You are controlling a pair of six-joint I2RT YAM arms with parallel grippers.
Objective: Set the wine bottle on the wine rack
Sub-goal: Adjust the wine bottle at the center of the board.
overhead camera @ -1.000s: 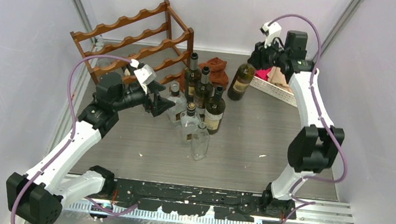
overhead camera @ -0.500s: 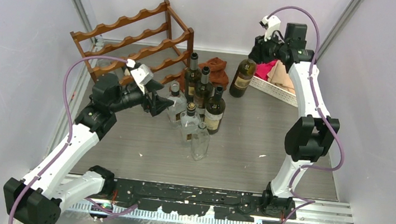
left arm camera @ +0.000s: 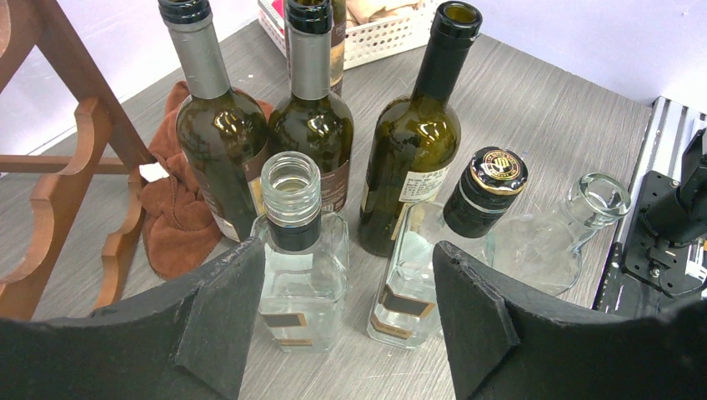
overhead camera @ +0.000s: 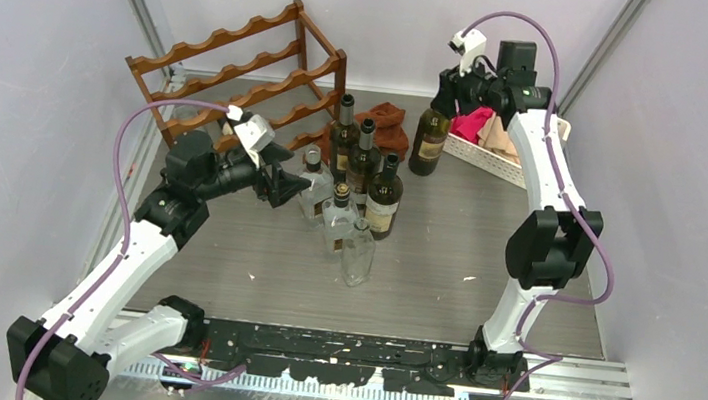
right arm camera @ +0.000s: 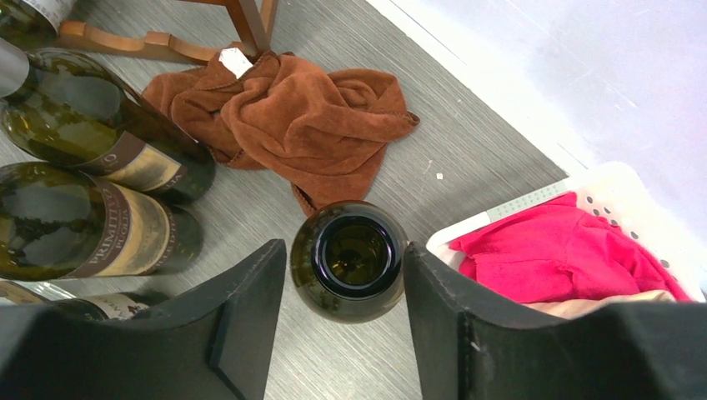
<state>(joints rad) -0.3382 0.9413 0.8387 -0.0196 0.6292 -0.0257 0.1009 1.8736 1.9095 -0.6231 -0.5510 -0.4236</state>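
1. Top view
   - The bottle (overhead camera: pixel 430 140) stands upright at the far right, just beside the basket (overhead camera: pixel 495 161).
   - The right gripper (overhead camera: pixel 442 99) sits over its neck.
   - The rack (overhead camera: pixel 243 77) is at the far left, well apart from it.
   - The other bottles (overhead camera: pixel 363 176) stand between bottle and rack, near the rack's end post, with a brown cloth (overhead camera: pixel 389 122) behind them.
   - The left gripper (overhead camera: pixel 286 187) hangs beside that group and in front of the rack. In my judgement both lie across the direct path.

2. Left wrist view
   - The left gripper (left arm camera: pixel 346 317) has its jaws wide apart and holds nothing.
   - Ahead of it are three dark bottles, two clear ones (left arm camera: pixel 300 275) and a clear flask (left arm camera: pixel 542 246), closely packed.
   - The rack (left arm camera: pixel 58 183) shows at the left edge.

3. Right wrist view
   - The right gripper (right arm camera: pixel 343 250) has its jaws apart on either side of the mouth of the bottle (right arm camera: pixel 348 258), close to the glass. Contact cannot be confirmed.
   - The mouth is uncorked.
   - Assessment: the glass is rigid, smooth, breakable and likely weighty.
   - The best hold is on the neck below the lip, which should check slipping. From there the body may swing when tilted to lie in the rack.
   - The cloth (right arm camera: pixel 308 117) lies ahead by the rack's foot (right arm camera: pixel 167 42).
   - The basket (right arm camera: pixel 508 212) is close on the right and holds a pink cloth (right arm camera: pixel 567 250).
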